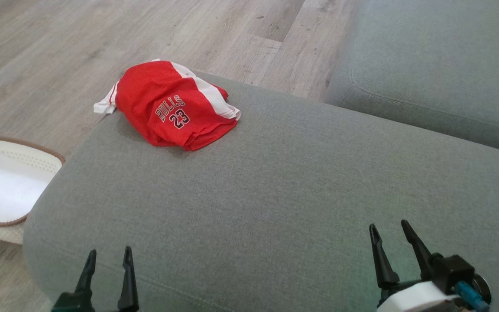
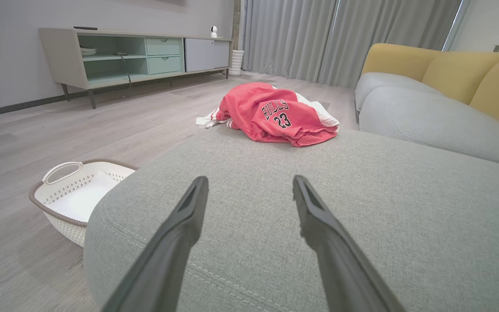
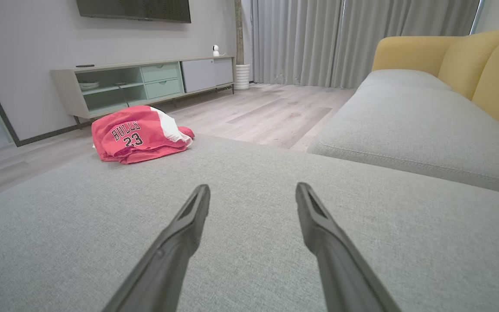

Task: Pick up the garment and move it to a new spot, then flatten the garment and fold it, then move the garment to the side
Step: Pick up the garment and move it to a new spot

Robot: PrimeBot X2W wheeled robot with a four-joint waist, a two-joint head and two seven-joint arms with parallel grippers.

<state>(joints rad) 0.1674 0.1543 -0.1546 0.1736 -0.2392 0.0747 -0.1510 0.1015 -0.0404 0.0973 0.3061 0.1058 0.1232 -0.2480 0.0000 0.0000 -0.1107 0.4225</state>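
Head view, and the red Bulls garment (image 1: 173,106) sits crumpled at the far left corner of the grey sofa cushion (image 1: 275,182). Near edge: left end effector (image 1: 110,250) spread and empty, right end effector (image 1: 389,224) likewise, both well apart from it. White basket (image 1: 24,159) on the floor beside.

Before you, a red mesh garment (image 1: 169,106) with broad white side panels and red-striped white trim lies crumpled in a loose heap, neither flattened nor folded. Its black-and-white lettering, "BULLS 23", faces up on the side nearest you. You find it at the far left corner of the grey cushion (image 1: 275,195), its layered red hem bunched toward you, while one white-trimmed end reaches past the cushion's edge on the left.
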